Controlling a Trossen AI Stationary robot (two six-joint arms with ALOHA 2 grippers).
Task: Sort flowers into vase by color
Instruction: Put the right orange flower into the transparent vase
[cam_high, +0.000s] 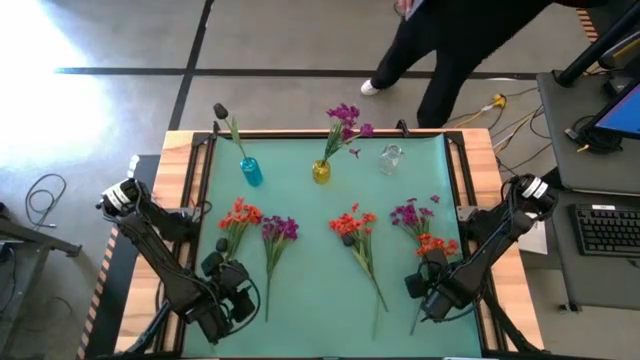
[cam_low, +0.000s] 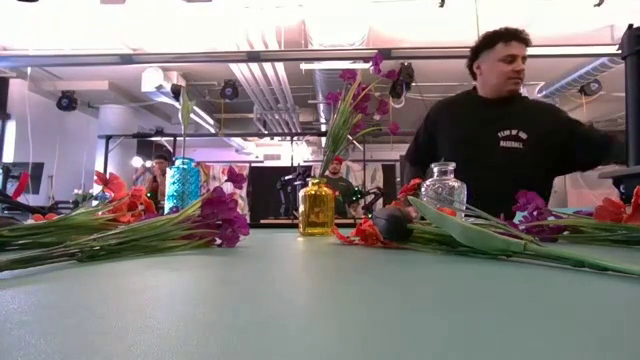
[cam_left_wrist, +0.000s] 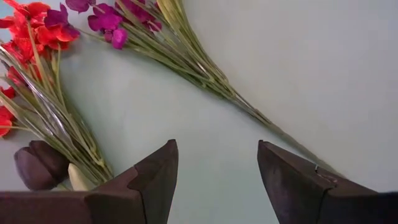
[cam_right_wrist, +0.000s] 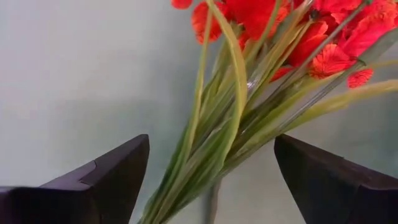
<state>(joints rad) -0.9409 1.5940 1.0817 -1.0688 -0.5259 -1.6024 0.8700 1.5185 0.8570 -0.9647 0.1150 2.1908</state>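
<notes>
High view, 7 o'clock: your left hand (cam_high: 232, 300) spread, empty, beside orange flowers (cam_high: 238, 216) and purple flowers (cam_high: 279, 230) | 5 o'clock: right hand (cam_high: 432, 296) spread over orange-red stems (cam_right_wrist: 211, 137) | light, floppy; pinch mid-stem.

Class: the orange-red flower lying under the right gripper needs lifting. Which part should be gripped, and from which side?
Grip the orange-red flower on its bunched green stems, below the blooms, coming straight down from above. It lies flat on the table, and the stems narrow into a firm bundle there. The right gripper is open with a finger either side of them.
</notes>
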